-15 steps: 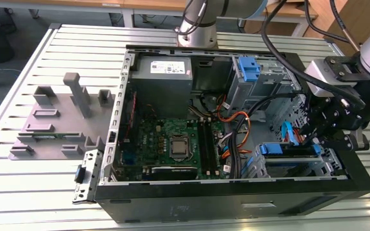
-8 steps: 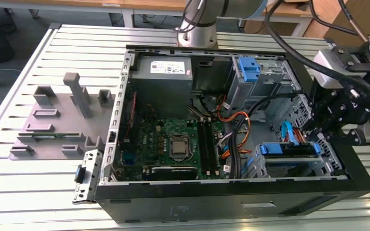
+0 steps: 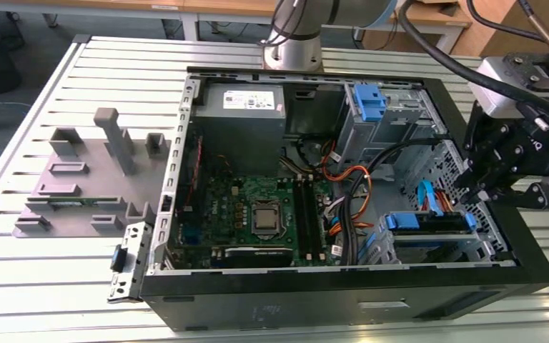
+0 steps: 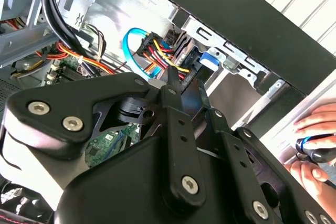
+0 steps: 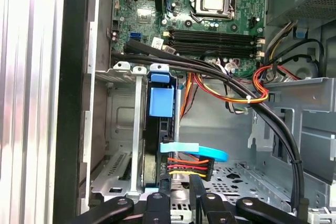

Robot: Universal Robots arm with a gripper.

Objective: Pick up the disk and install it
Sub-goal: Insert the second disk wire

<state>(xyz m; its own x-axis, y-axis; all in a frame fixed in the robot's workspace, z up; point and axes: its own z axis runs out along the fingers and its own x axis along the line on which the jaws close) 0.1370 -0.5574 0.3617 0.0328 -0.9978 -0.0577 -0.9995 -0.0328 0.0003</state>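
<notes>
The disk [image 3: 427, 221] sits on edge in the lower drive bay of the open computer case [image 3: 351, 282], at the exterior view's right. Its blue carrier frames it. In the first wrist view the disk [image 5: 161, 100] shows its blue tab, with a blue data cable [image 5: 194, 150] and a coloured power plug at its near end. My gripper [image 3: 467, 194] hangs just off the case's wall beside that bay. In the second wrist view my gripper [image 4: 186, 85] points at the disk's blue tab [image 4: 209, 59]. The fingers stand a narrow gap apart, holding nothing.
A second blue bracket [image 3: 370, 100] stands in the upper bay beside the grey power supply [image 3: 241, 103]. Black, orange and red cables [image 5: 247, 95] cross the case above the motherboard [image 3: 255, 207]. A grey fixture [image 3: 94, 179] lies on the slatted table. A person's hand [image 4: 315, 140] rests outside the case.
</notes>
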